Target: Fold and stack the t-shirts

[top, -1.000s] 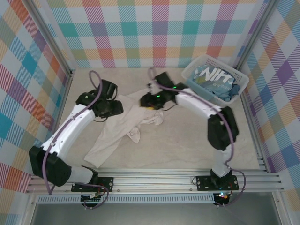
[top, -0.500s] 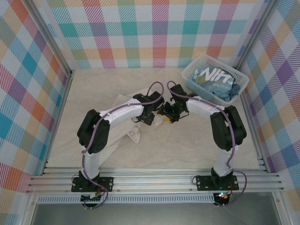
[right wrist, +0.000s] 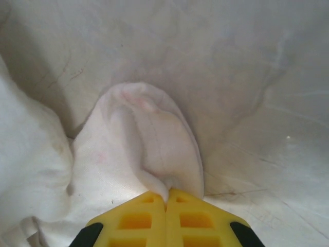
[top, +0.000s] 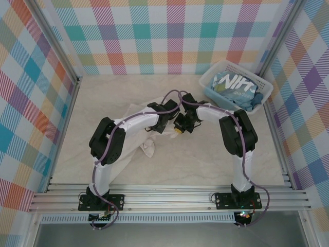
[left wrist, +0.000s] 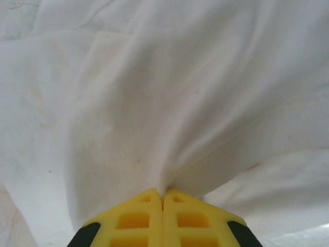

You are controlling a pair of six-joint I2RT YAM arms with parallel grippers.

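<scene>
The left pincer (left wrist: 163,195) is clenched on a gathered fold of the cream-white t-shirt (left wrist: 128,103). The right pincer (right wrist: 167,196) is clenched on a rounded edge of the same cloth. In the top view both pincers meet close together at mid-surface (top: 103,98) with this shirt bunched beneath the arms, and the light blue t-shirt (top: 234,85) with white lettering lies in the white basket (top: 212,69) at the far right corner.

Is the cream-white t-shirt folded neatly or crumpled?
Crumpled, not folded: the cream-white t-shirt bunches into creases where the left gripper and right gripper each pinch it.
</scene>
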